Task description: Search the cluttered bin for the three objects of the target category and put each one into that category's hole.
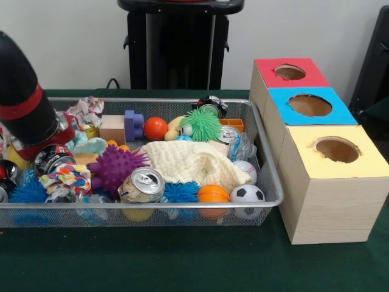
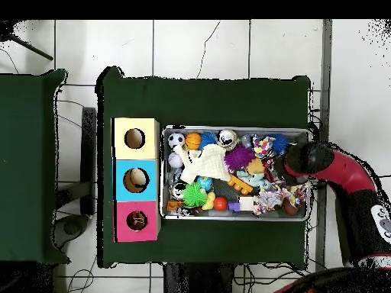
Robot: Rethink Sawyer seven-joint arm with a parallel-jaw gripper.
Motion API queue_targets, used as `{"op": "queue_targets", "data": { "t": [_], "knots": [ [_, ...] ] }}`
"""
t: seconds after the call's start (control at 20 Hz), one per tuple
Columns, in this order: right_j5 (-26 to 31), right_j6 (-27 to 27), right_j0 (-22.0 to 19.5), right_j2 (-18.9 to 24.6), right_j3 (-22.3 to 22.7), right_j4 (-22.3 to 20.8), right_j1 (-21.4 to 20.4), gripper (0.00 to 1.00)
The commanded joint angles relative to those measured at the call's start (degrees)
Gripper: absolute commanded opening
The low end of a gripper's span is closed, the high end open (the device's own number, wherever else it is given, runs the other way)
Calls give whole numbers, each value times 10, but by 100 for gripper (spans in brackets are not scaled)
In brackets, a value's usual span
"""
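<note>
A wire mesh bin (image 1: 267,164) holds mixed clutter. In it are a soccer ball (image 1: 247,194), an orange ball (image 1: 213,193), a baseball (image 1: 245,169), a red ball (image 1: 155,128) and a purple spiky ball (image 1: 113,167). There are also a green fuzzy ball (image 1: 200,125), drink cans (image 1: 141,184), a cream cloth (image 1: 191,161) and wooden blocks (image 1: 112,128). Beside the bin stand three boxes with round holes, topped red (image 1: 290,73), blue (image 1: 310,105) and yellow (image 1: 337,150). My gripper (image 1: 45,146) is low in the bin's left end, buried among crumpled fabric and cans. In the overhead view the arm (image 2: 305,160) covers that end of the bin (image 2: 237,127).
The three boxes (image 2: 136,180) stand in a row against the bin's short side, opposite the arm. Green cloth covers the table (image 1: 182,261). A black stand (image 1: 179,42) rises behind the bin. The bin's rim stands below the tops of many of the objects.
</note>
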Motion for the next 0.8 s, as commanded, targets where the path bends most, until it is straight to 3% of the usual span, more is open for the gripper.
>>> {"op": "queue_targets", "data": {
  "t": [0.05,0.4,0.8],
  "knots": [
    [-221,202,11,-37,190,-14,-118,0],
    [-281,295,56,-115,292,45,-186,0],
    [-323,308,84,-154,340,85,-210,0]
  ]
}}
